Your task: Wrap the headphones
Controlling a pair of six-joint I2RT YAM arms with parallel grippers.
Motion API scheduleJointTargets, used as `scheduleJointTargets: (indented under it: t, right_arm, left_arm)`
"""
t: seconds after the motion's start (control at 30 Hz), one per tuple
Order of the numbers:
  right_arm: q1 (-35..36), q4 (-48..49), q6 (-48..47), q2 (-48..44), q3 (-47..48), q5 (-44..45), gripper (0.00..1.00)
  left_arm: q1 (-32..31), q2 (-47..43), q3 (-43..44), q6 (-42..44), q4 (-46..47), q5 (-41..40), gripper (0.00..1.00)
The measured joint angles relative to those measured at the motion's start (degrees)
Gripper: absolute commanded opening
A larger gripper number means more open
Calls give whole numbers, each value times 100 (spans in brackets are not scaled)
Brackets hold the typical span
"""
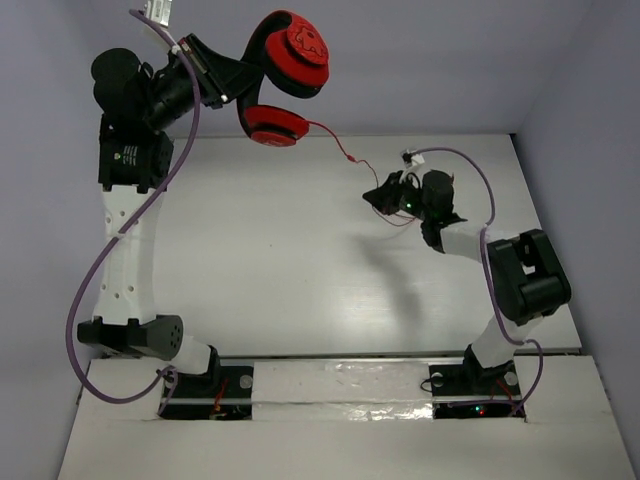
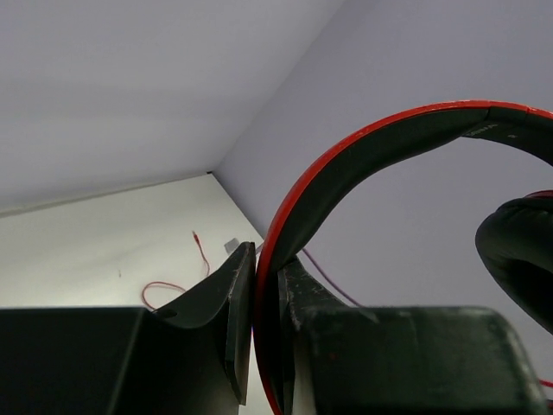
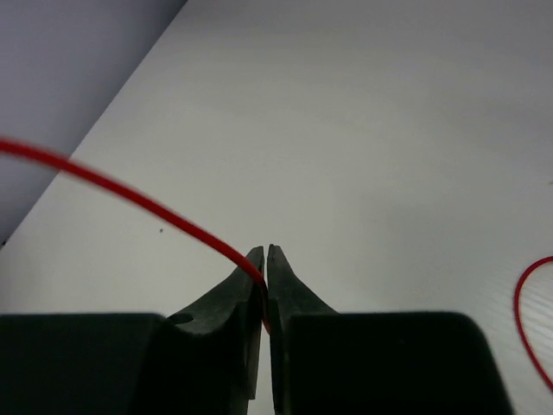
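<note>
The red headphones [image 1: 290, 75] hang high at the back left, held by my left gripper [image 1: 236, 92], which is shut on the headband [image 2: 363, 151]. One earcup [image 1: 275, 125] hangs below, the other [image 1: 305, 45] sits above. The thin red cord [image 1: 335, 145] runs from the lower earcup down to my right gripper [image 1: 388, 193], which is shut on the cord [image 3: 130, 194] above the table's middle right. More cord loops lie on the table [image 2: 160, 290] and show at the right edge of the right wrist view [image 3: 523, 311].
The white table [image 1: 280, 260] is bounded by grey walls at the back and sides. Thick purple robot cables [image 1: 105, 260] run along both arms. A small white tag [image 1: 410, 155] sits by the right wrist.
</note>
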Motion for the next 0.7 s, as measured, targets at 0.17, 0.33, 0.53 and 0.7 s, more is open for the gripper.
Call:
scheduleJointTargets:
  t: [0.17,0.33,0.53,0.7]
  right_arm:
    - [876,-791,22,-387,0,713,0]
    - [1325,-1725,212,-1010,-70,1580,0]
    - [1495,-3213,334,-1322,-166,2734,0]
    - [1923,-4218,404,-1423,-94,3252,0]
  left_arm:
    - [4,-234,-1412,-352,616,-660,0]
    - [116,-251,-2966,-638,938,-1912,0]
    - [203,-262,-4360,-929,1191,-3198,0]
    - [216,-431,-5080,-1104,1443,-3858,0]
